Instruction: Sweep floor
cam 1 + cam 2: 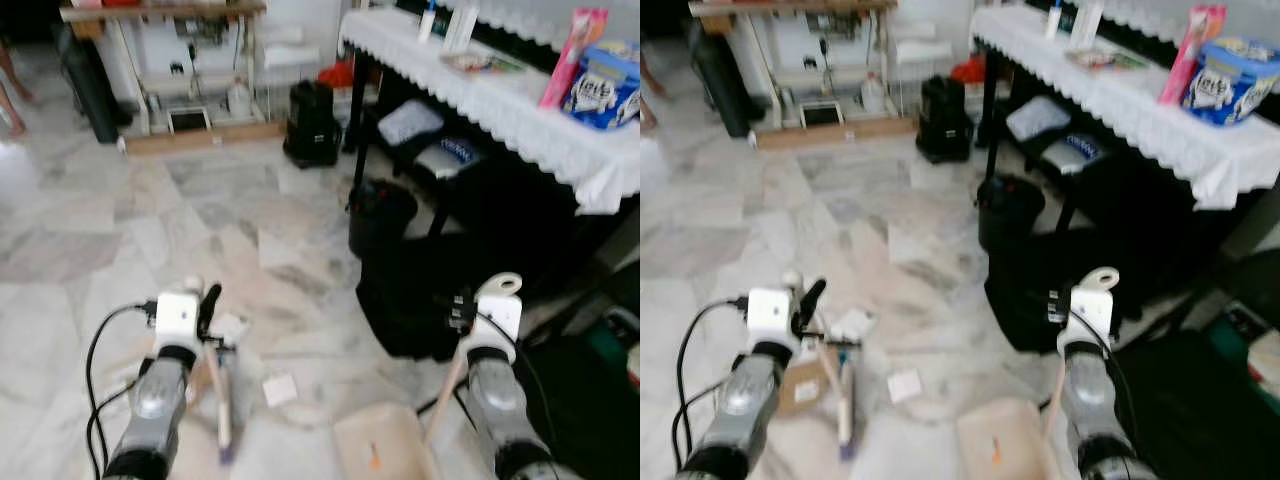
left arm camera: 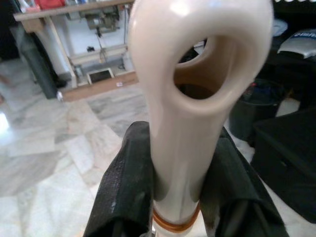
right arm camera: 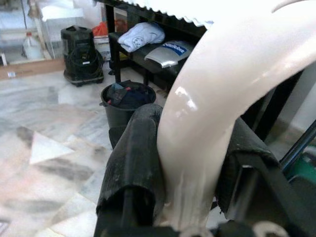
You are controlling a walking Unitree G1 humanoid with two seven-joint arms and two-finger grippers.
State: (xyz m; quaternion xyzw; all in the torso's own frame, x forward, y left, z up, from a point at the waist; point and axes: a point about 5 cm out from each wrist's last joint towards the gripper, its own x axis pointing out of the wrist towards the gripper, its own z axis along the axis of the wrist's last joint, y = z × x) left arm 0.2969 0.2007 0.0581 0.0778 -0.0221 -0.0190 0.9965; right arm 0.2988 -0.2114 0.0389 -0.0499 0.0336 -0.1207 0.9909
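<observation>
Clearly the sweeping is unfinished: paper scraps [image 1: 279, 389] lie on the marble floor [image 1: 120, 230] in the lower middle of the frame, beside the dustpan [image 1: 385, 445]. The left hand [image 2: 170, 197] is clamped on the broom handle [image 2: 192, 98], and the right hand [image 3: 185, 182] grips the dustpan handle [image 3: 217, 98], lower right.

Floor [image 1: 120, 230]: paper scraps [image 1: 279, 389] between the two arms. Dustpan [image 1: 385, 445] low centre, just right of scraps. Bin [image 1: 380, 215] ahead right, beside draped tabletop [image 1: 520, 110]. Tub [image 1: 605, 85] on tabletop. Black case [image 1: 312, 122] in front of bin. Workbench [image 1: 165, 60] far left.
</observation>
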